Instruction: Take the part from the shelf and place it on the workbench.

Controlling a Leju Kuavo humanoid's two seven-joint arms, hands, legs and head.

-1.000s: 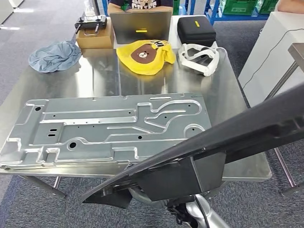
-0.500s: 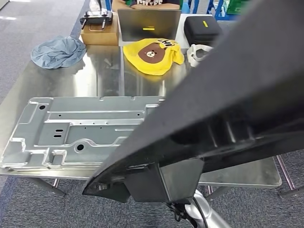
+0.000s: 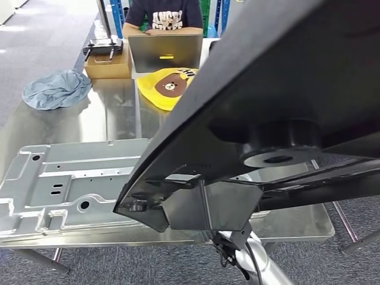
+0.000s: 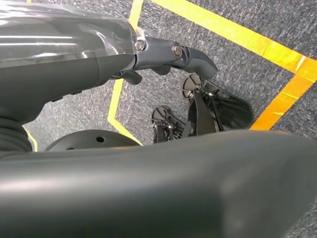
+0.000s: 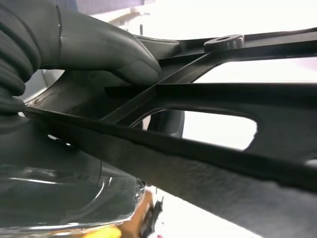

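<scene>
The part (image 3: 287,89) is a large black moulded plastic panel with ribs and a round boss. It hangs tilted close above the right half of the steel workbench (image 3: 112,110), hiding that side. My right hand (image 5: 93,49) grips it from below, the thick thumb (image 5: 123,62) pressing on a rib of the part (image 5: 224,129). My silver right forearm (image 3: 257,267) rises under the panel at the near edge. My left hand (image 4: 168,54) hangs over the carpet with fingers (image 4: 201,106) spread, holding nothing.
A long grey stamped metal plate (image 3: 67,178) lies on the workbench's near left. Behind it are a blue cloth (image 3: 56,89), a cardboard box (image 3: 107,64), a laptop (image 3: 163,52) and a yellow bear bag (image 3: 163,88). A person (image 3: 163,15) sits behind the laptop.
The black part has swung up and closer to the camera, now covering the right half of the table. The whole view has also shifted a little.
</scene>
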